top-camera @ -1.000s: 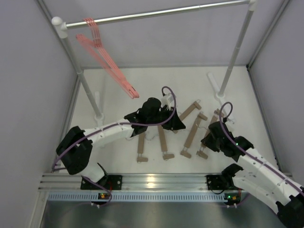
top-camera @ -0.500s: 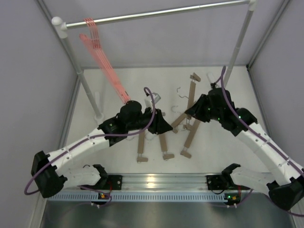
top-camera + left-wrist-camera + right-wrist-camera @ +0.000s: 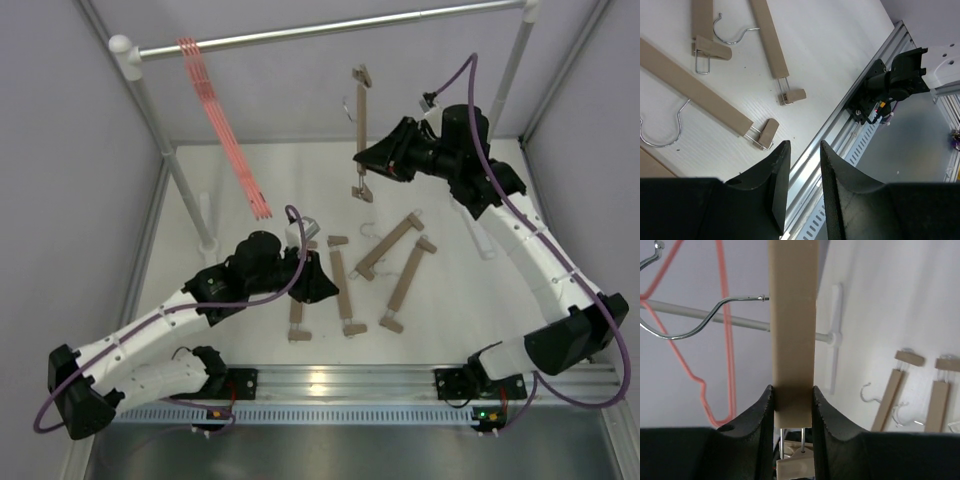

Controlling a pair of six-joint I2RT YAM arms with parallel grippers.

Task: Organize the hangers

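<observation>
1. The right gripper [image 3: 792, 400] is clamped hard on the bar of one wooden hanger [image 3: 357, 130]. It holds the hanger on end in the upper middle of the top view, under the rail [image 3: 330, 27] and not hooked on it.
2. Its silver hook [image 3: 690, 322] juts toward the left of the wrist frame. It probably has to be turned so the mouth faces down over the rail.
3. The grip looks close to one clip end, so the long free part could swing — slow travel seems wise.
4. The pink hangers [image 3: 225, 130] hang at the upper left. Aiming for bare rail to their right should avoid a tangle.
5. Release only once the hook carries the weight.
6. The left gripper [image 3: 322, 288] hovers at lower centre over the loose wooden hangers [image 3: 343, 285] on the table [image 3: 300, 170] — fingers narrowly parted, nothing between them.
</observation>
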